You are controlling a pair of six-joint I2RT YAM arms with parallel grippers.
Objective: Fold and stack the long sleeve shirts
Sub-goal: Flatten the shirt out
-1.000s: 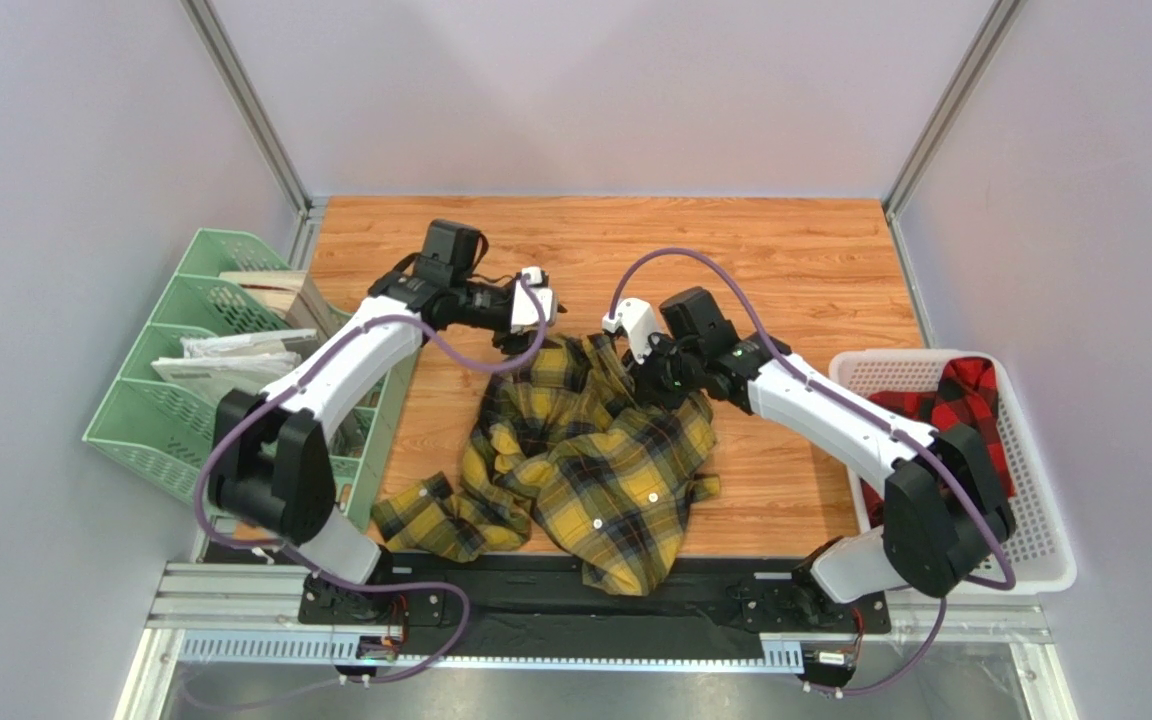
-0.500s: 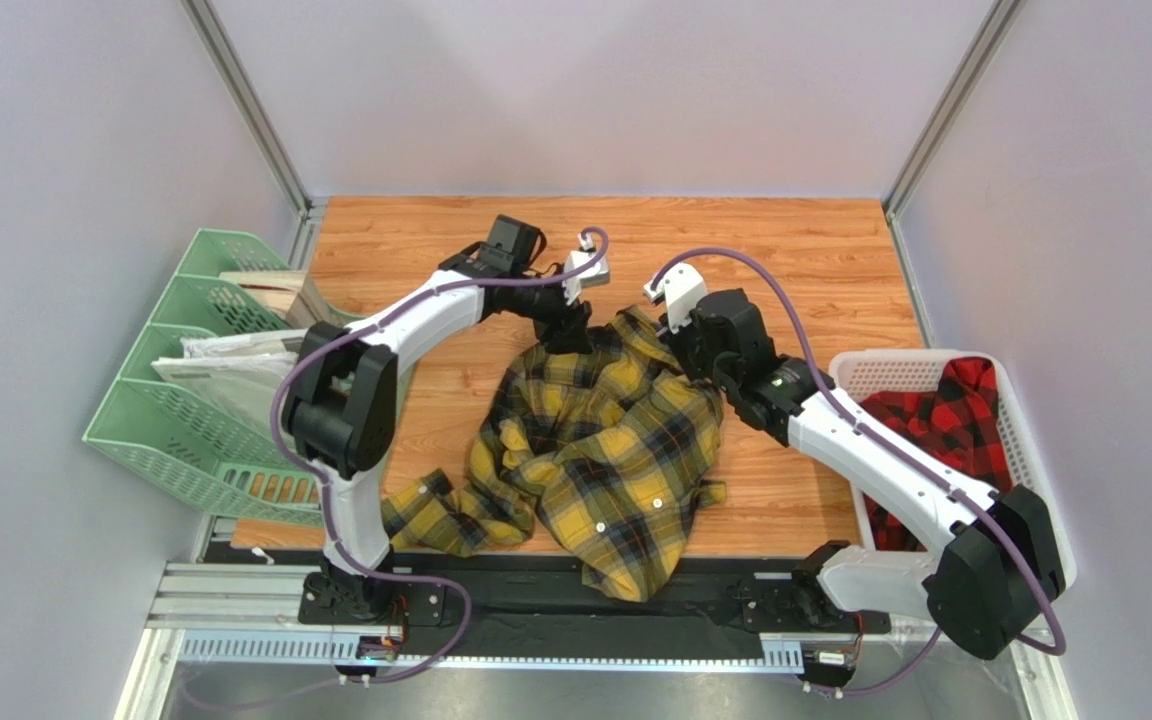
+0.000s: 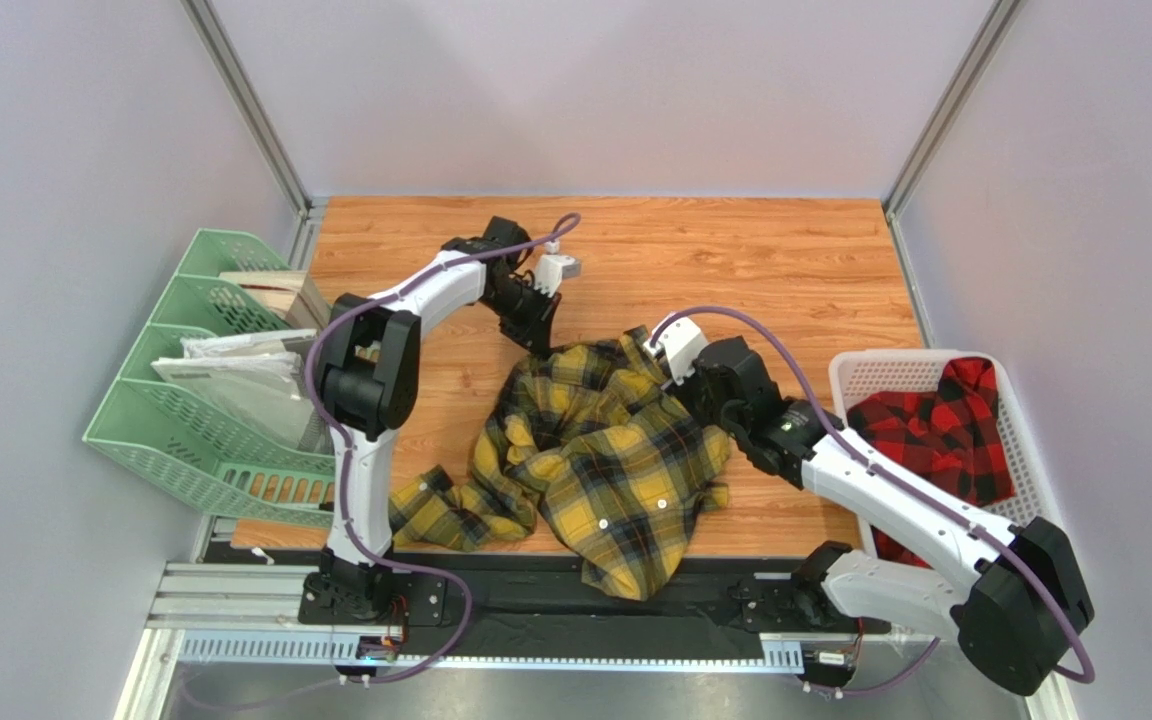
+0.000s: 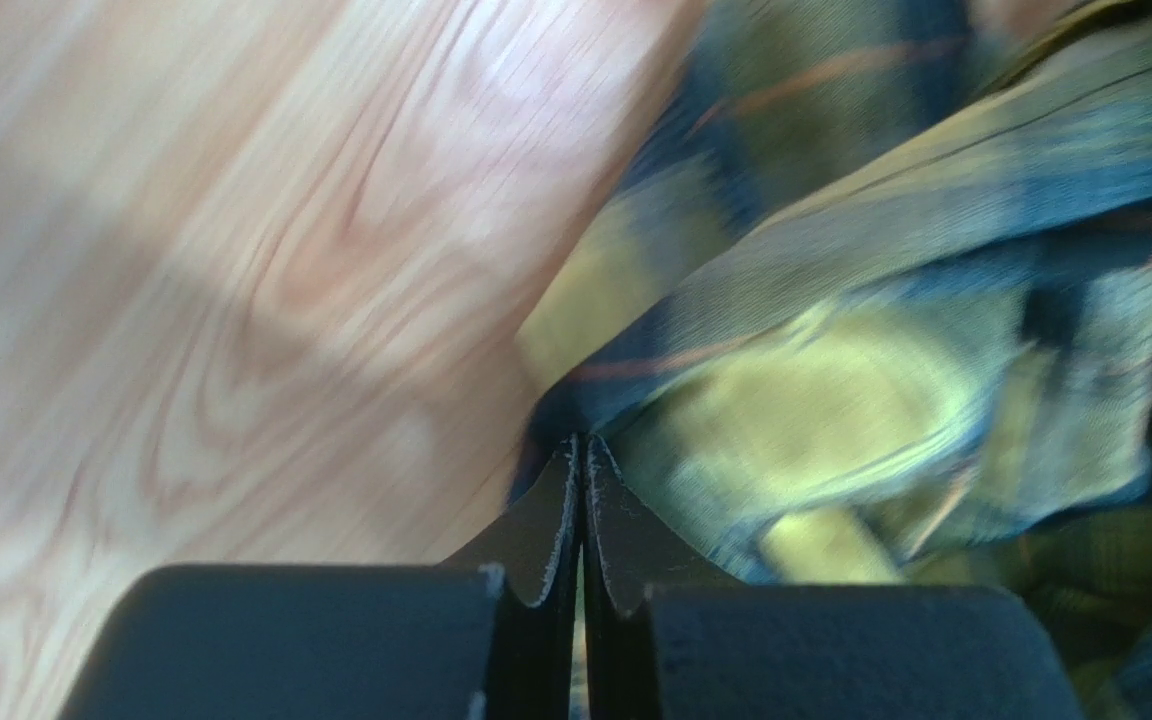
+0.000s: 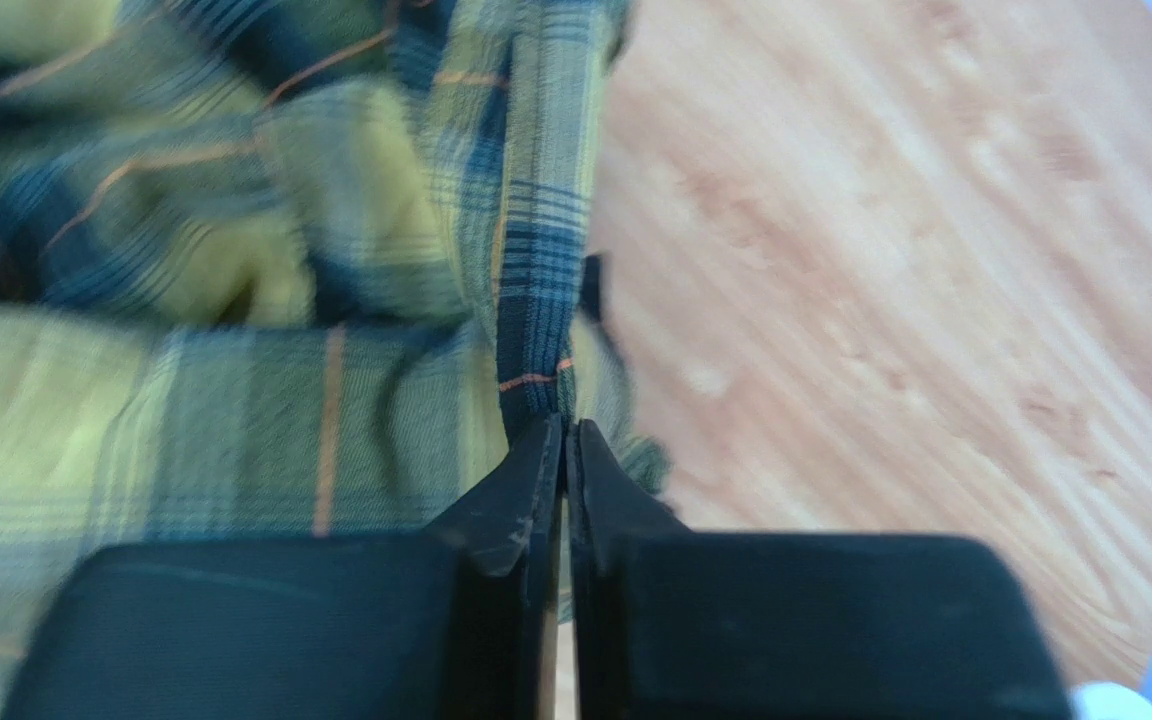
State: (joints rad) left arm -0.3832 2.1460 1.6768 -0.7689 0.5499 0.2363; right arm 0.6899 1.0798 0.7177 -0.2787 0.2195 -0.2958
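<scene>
My left jaws pinch the far edge of the yellow shirt (image 3: 605,458), and my right jaws clamp a fold on its right (both wrist views blur). It lies rumpled mid-table, reaching the near edge. The red shirt (image 3: 935,428) sits in the basket (image 3: 1045,518) at the right edge.

Ylw shirt (image 3: 612,465) crumpled, red shirt (image 3: 931,435) bunched

Black fingers (image 4: 549,528) pinched on yellow plaid shirt (image 4: 838,405) edge, blurred wood table (image 4: 237,270) left
</scene>
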